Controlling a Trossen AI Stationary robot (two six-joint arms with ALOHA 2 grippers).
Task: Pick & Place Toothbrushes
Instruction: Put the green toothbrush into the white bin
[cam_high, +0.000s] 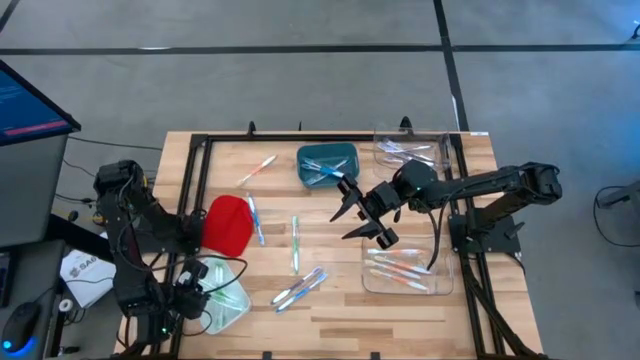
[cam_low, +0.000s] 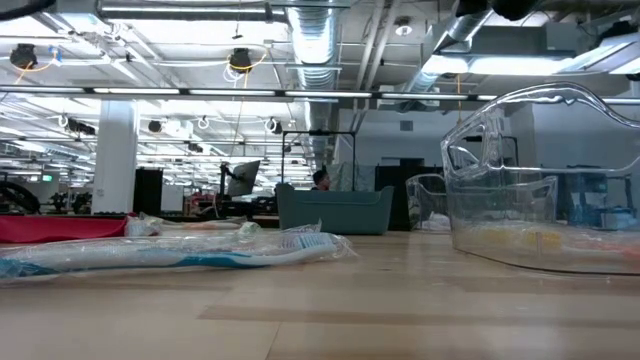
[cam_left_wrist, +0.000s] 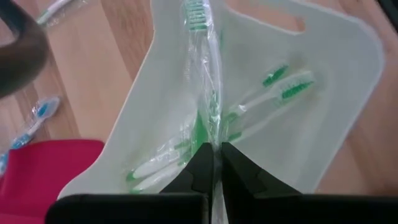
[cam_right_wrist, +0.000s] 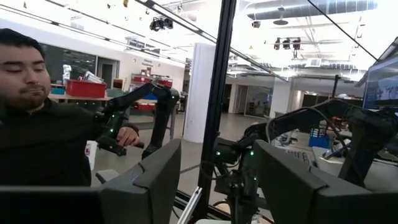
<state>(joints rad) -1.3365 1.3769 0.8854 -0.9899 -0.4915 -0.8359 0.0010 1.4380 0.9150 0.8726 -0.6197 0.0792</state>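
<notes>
From above, your left gripper (cam_high: 197, 283) sits at the bench's (cam_high: 330, 310) near left corner over the pale bin (cam_high: 228, 300), while your right gripper (cam_high: 362, 215) hovers mid-bench, fingers spread and empty, between the teal bin (cam_high: 328, 163) and a clear bin (cam_high: 405, 270); loose toothbrushes (cam_high: 297, 288) lie scattered on the wood. At bench level, a wrapped blue toothbrush (cam_low: 170, 255) lies in front. Your left wrist view shows the fingers (cam_left_wrist: 198, 168) pressed together, pinching a wrapped green toothbrush (cam_left_wrist: 202, 56) above the pale bin's green ones.
</notes>
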